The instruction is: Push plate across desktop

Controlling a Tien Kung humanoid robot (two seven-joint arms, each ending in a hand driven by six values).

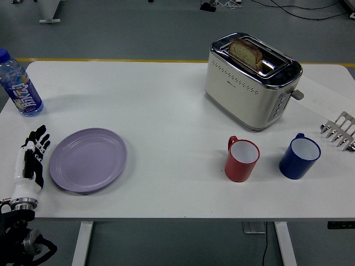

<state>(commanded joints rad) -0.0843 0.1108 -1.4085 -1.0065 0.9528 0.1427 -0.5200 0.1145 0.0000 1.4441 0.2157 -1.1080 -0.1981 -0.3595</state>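
A lilac plate (88,159) lies flat on the white table (166,111) at the near left. My left hand (32,160), black and white, comes in from the lower left corner. Its fingers are straight and hold nothing. It stands just left of the plate's left rim, very close to it; I cannot tell whether it touches. My right hand is out of view.
A water bottle (19,85) with a blue cap stands at the far left. A cream toaster (252,80) with bread in it stands at the back right. A red mug (242,159), a blue mug (299,156) and a metal rack (339,131) are to the right.
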